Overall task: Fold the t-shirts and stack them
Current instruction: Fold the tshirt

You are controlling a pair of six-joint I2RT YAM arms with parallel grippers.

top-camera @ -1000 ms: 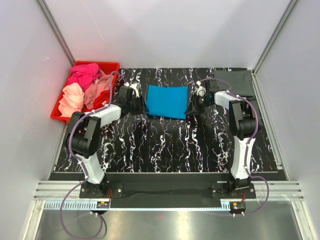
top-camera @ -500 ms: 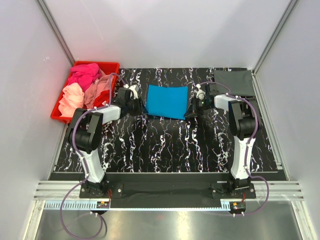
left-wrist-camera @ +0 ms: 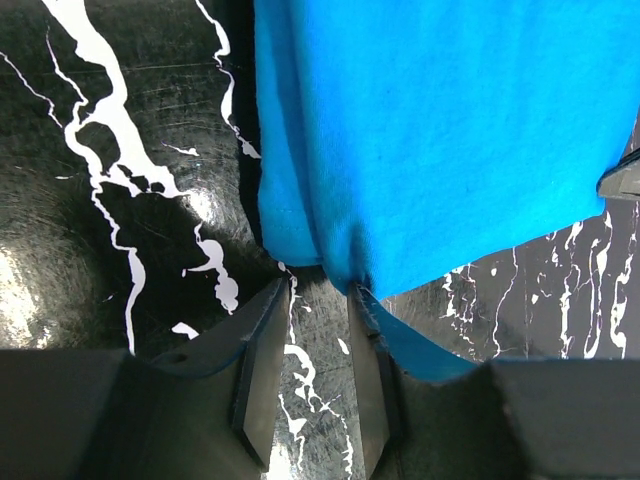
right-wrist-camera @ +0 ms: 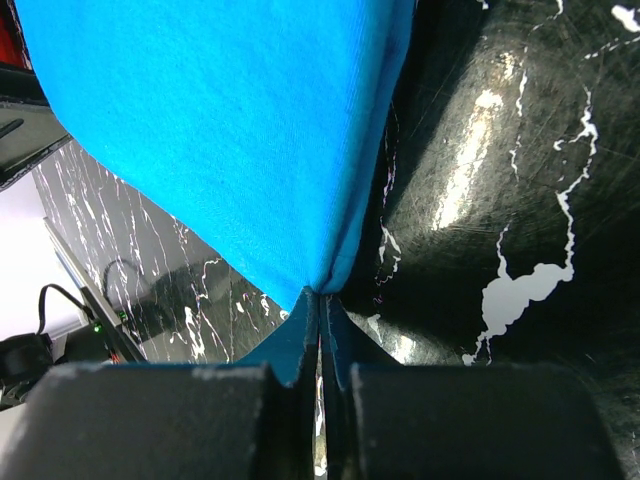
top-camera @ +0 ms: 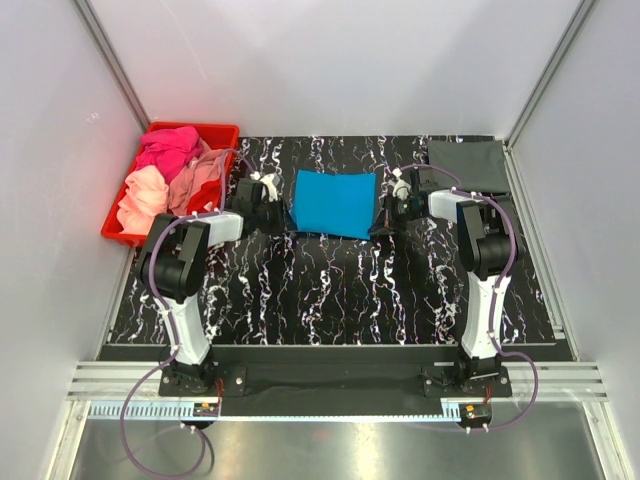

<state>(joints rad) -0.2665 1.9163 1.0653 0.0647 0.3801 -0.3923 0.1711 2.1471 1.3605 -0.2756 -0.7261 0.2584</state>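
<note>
A bright blue t-shirt [top-camera: 335, 202] lies folded flat on the black marbled table. My left gripper [top-camera: 284, 218] is at its near left corner. In the left wrist view this gripper [left-wrist-camera: 318, 292] is open; the blue t-shirt [left-wrist-camera: 440, 130] corner touches the right fingertip [left-wrist-camera: 358, 300] and bare table shows between the jaws. My right gripper [top-camera: 379, 227] is shut on the shirt's near right corner. The right wrist view shows the gripper [right-wrist-camera: 320, 298] pinching the blue cloth [right-wrist-camera: 220, 130]. A dark grey t-shirt [top-camera: 468, 163] lies folded at the far right corner.
A red bin [top-camera: 222, 130] at the far left holds hot pink [top-camera: 168, 148], salmon [top-camera: 197, 170] and peach [top-camera: 143, 196] shirts. White walls close in the table on three sides.
My left arm's elbow has swung a little to the right. My right gripper has dropped slightly nearer with the shirt's corner. The blue shirt has barely moved.
</note>
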